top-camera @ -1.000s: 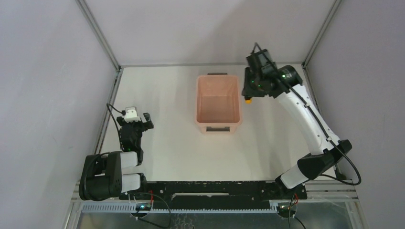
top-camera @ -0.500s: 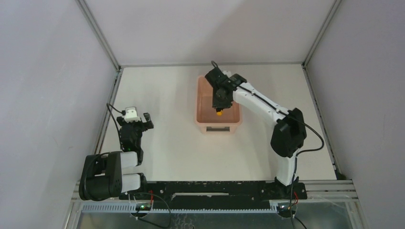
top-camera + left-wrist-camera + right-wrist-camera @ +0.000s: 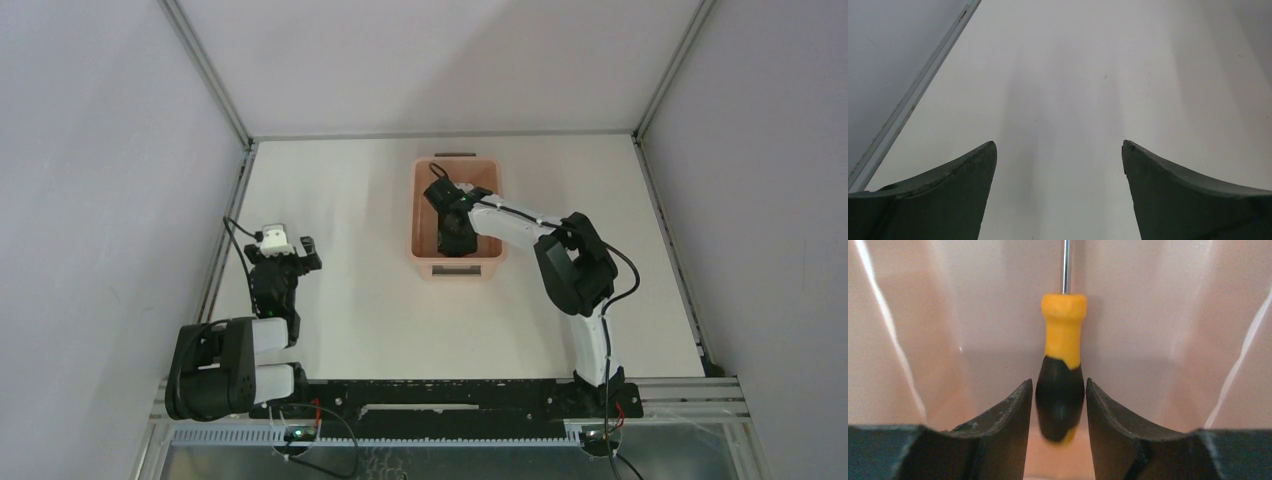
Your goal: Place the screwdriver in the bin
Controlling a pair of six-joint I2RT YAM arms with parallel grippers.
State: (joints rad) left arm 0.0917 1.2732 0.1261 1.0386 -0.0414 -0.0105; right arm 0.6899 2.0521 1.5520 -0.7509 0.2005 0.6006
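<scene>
Inside the bin (image 3: 412, 215), toward its near end, the right gripper (image 3: 1059, 385) was found pointing down at the pink floor. Its jaws stood narrowly parted, one finger either side of the screwdriver (image 3: 1063, 340). A thin sliver of bin floor showed between each finger and the black butt of the handle, so no clamping contact was observed. The butt end appeared blurred. The yellow-orange part of the handle and the thin metal shaft extended beyond the fingertips, within the bin walls. The right arm reached in over the bin's right rim. Well apart from the bin, to its left, the left gripper (image 3: 1059, 150) was spread wide over the white table (image 3: 1073, 75), holding nothing
</scene>
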